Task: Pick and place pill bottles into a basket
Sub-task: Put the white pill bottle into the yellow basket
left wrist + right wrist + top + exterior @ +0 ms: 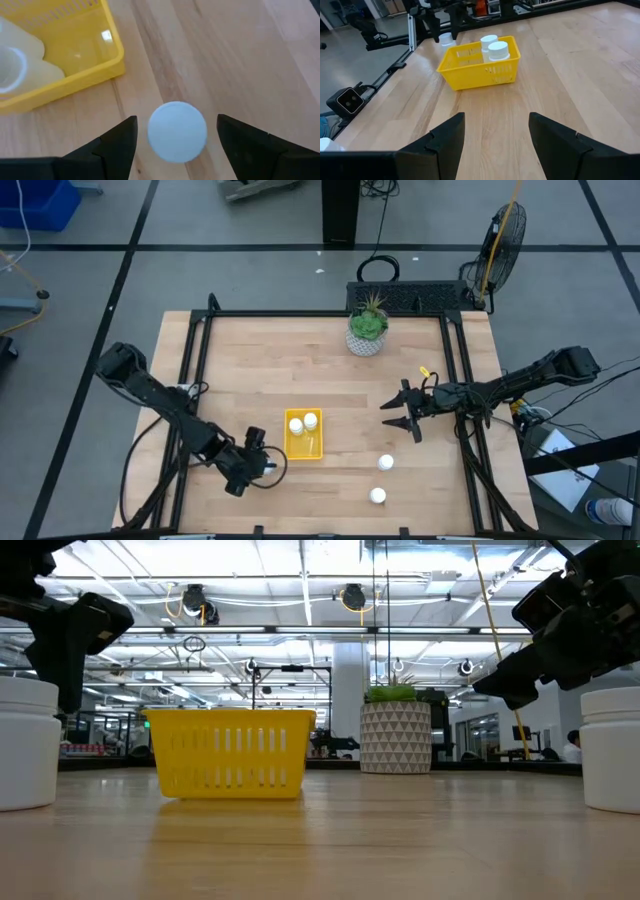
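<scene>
A: Where are the pill bottles?
B: Two stand upright inside the yellow basket (316,448), side by side at its far end: one bottle (296,425) and its neighbour (311,421). Two more are out on the bare wood nearer the right arm: one bottle (386,464) and another (377,496) closer to the front edge. A fifth bottle (177,132) sits just outside the basket's front left corner.

A: And that fifth one, is it held?
B: No. The left gripper (176,142) hovers above it, fingers spread apart, with the white cap showing between them. Nothing touches it, as far as the wrist view shows.

A: The other arm?
B: The right gripper (407,412) is over the table to the right of the basket, well apart from it. Its fingers are apart too and hold nothing; the basket lies ahead of them.

A: What else is on the table (270,370)?
B: A white patterned pot with a green plant (367,328) near the far edge. Beyond the table, a fan (503,238) stands on the floor.
</scene>
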Tool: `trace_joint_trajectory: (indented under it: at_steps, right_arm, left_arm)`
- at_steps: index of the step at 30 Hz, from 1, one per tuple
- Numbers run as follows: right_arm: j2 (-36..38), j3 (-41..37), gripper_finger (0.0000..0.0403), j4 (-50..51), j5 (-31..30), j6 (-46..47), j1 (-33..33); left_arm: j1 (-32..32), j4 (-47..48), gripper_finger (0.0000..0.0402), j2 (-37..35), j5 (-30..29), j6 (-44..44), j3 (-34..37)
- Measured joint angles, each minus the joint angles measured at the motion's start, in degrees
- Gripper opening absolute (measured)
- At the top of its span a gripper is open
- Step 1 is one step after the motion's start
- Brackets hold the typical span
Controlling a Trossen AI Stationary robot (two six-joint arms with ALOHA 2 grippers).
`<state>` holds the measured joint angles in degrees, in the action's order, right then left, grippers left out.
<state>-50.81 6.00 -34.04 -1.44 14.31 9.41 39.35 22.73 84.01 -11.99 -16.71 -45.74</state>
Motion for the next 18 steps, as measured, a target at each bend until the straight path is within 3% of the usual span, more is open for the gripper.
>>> trace_joint_trajectory:
  at_steps: [8, 18]
  right_arm:
    - [0.0, 0.0, 0.0212, 0.02, 0.01, -0.01, 0.0]
    - [0.0, 0.0, 0.0212, 0.02, 0.0, -0.15, 0.02]
  left_arm:
    - [-0.61, 0.32, 0.027, -0.04, 1.23, -0.15, 0.0]
    - [-0.87, 0.13, 0.0177, -0.07, 2.88, -0.1, 0.0]
